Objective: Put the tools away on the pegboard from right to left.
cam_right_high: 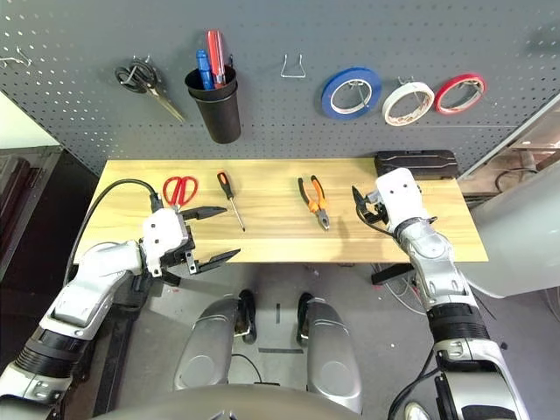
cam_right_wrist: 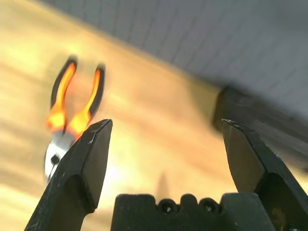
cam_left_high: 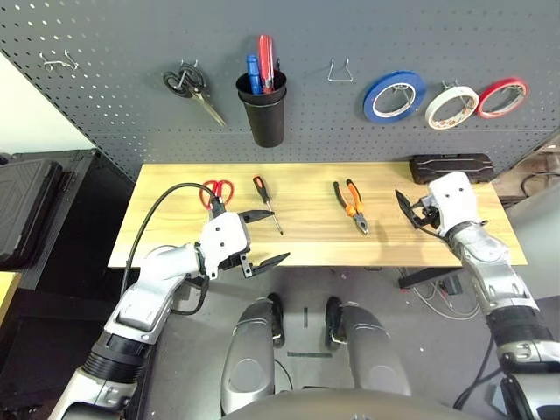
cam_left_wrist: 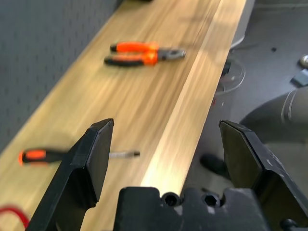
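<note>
The white tape roll (cam_left_high: 451, 106) hangs on the dark grey pegboard (cam_left_high: 105, 114), between a blue roll and a red roll. On the wooden table (cam_left_high: 306, 241) lie the orange-and-black pliers (cam_left_high: 352, 205), the small screwdriver (cam_left_high: 267, 203) and the red-handled scissors (cam_left_high: 218, 191). My right gripper (cam_left_high: 405, 210) hovers open over the table's right part, just right of the pliers (cam_right_wrist: 67, 113), holding nothing. At the table's front left edge my left gripper (cam_left_high: 278, 235) is open and empty, in front of the scissors and the screwdriver (cam_left_wrist: 43, 155).
Black-handled scissors (cam_left_high: 192, 89) hang at the pegboard's left. A black cup (cam_left_high: 262, 109) beside them holds blue and red tools. An empty wire hook (cam_left_high: 339, 70) sits left of the blue roll (cam_left_high: 395, 95). A black case (cam_left_high: 451, 167) lies at the table's back right.
</note>
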